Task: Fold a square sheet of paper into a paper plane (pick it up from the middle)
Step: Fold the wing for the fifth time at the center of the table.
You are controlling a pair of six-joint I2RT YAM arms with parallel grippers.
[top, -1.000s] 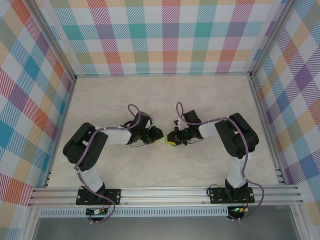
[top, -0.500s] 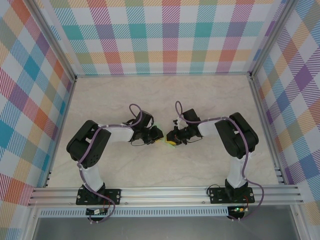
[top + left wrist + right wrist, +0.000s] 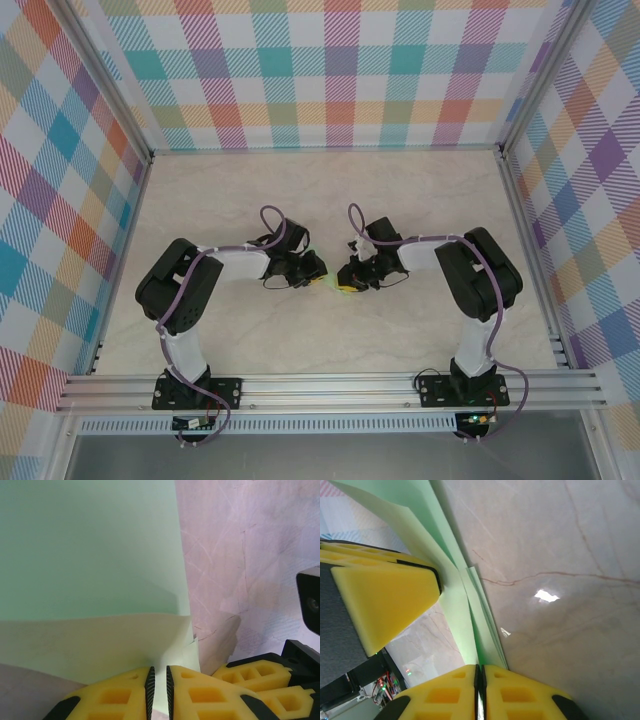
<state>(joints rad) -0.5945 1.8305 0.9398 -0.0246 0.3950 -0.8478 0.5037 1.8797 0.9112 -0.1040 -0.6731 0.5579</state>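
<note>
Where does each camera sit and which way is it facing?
Top external: above and behind, looking down on the table; left arm and right arm show.
Left wrist: behind the left gripper, looking past its yellow jaws at green paper.
Right wrist: behind the right gripper, facing that paper past its jaws.
Shared: both wrist views show the paper.

Pale green paper (image 3: 90,555), folded, layered

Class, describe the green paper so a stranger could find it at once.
Look to the middle of the marble-patterned table, where the left gripper and right gripper meet. The paper is pinched between their yellow fingers: thin, pale mint green and folded in layers, the sole green thing there.
</note>
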